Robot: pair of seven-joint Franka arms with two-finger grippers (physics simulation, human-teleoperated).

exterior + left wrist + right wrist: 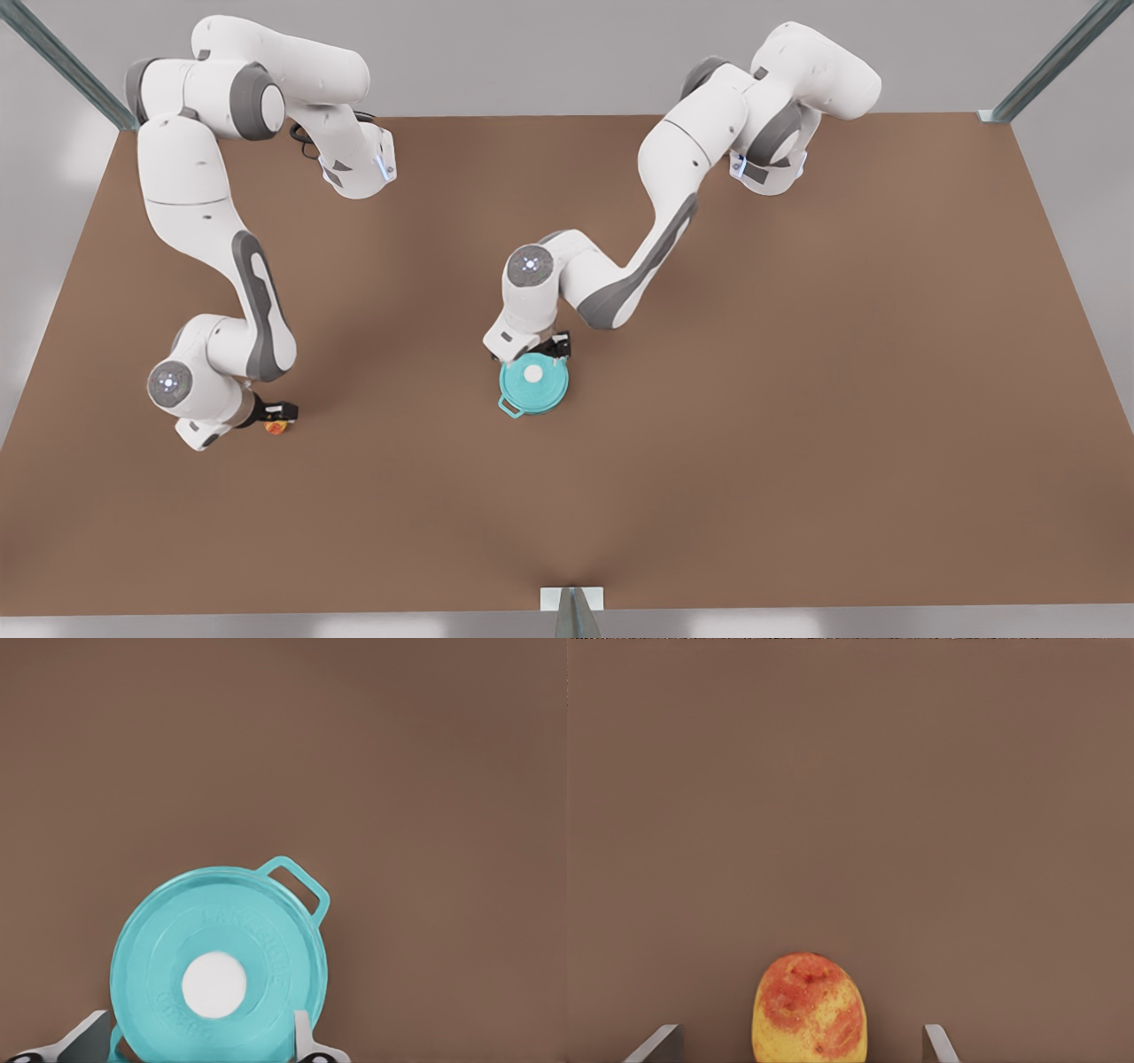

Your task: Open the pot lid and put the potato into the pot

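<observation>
While the one lid (534, 379) covers the one pot (511, 409) near the middle of the front view, so its inside is hidden, the one potato (275, 427) lies on the table (797, 399) at the lower left. The left gripper (542, 351) stands wide around the lid's edge, touching nothing. The right gripper (276, 416) stands wide around the potato.
</observation>
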